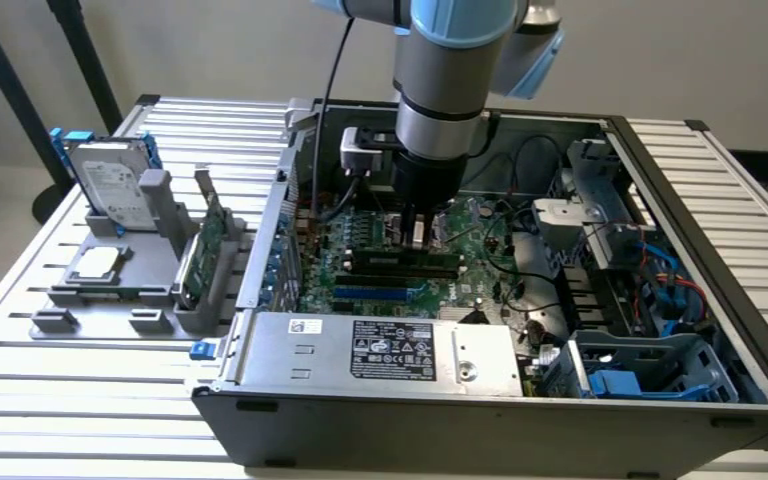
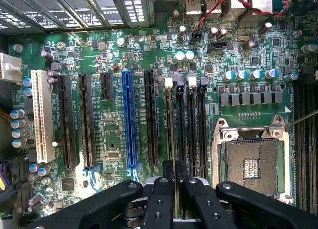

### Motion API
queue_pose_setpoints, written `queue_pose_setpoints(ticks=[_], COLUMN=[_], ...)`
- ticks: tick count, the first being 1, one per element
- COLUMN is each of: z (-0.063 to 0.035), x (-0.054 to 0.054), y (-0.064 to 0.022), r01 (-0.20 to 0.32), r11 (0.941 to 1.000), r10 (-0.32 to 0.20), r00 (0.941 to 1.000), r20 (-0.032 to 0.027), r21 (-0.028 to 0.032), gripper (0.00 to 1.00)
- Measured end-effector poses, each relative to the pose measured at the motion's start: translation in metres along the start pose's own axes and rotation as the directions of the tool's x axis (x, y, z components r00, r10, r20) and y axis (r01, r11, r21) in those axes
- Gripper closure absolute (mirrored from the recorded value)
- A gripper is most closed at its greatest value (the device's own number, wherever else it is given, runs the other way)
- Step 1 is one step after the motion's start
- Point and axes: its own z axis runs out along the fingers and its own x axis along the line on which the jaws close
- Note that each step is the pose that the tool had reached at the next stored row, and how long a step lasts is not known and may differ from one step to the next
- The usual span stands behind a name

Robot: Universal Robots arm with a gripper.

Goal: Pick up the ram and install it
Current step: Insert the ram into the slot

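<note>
Your gripper (image 2: 175, 182) hangs low inside the open computer case (image 1: 704, 240), directly over the motherboard (image 2: 114, 139). Its fingers (image 2: 160, 199) are drawn in close together, clenched on the ram (image 2: 171, 124), a thin dark stick seen edge-on that runs away from the fingertips along the memory slots (image 2: 191, 124). You have the stick standing in line with the slot nearest the long black expansion slot (image 2: 150, 117); whether it is fully seated you cannot tell.

Taking the motherboard as your landmark: the blue expansion slot (image 2: 129, 119) lies further out from the memory slots, beyond the black one, and the white slot (image 2: 42, 117) further still. The empty processor socket (image 2: 253, 162) sits on the other side of the memory slots. In the exterior view the arm (image 1: 444, 110) comes straight down onto the board (image 1: 371, 270), and outside the case, off the board toward the exterior view's left, a hard drive (image 1: 107, 185) stands in a grey holder (image 1: 157, 265).
</note>
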Motion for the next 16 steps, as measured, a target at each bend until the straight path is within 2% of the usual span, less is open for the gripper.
queue_pose_setpoints(ticks=[16], z=[0.0013], x=[-0.0002], y=[-0.0016], r01=[-0.012], r11=[0.9999], r10=[0.012], r00=[0.9999], r20=[0.0006], r21=[-0.0008], gripper=[0.86])
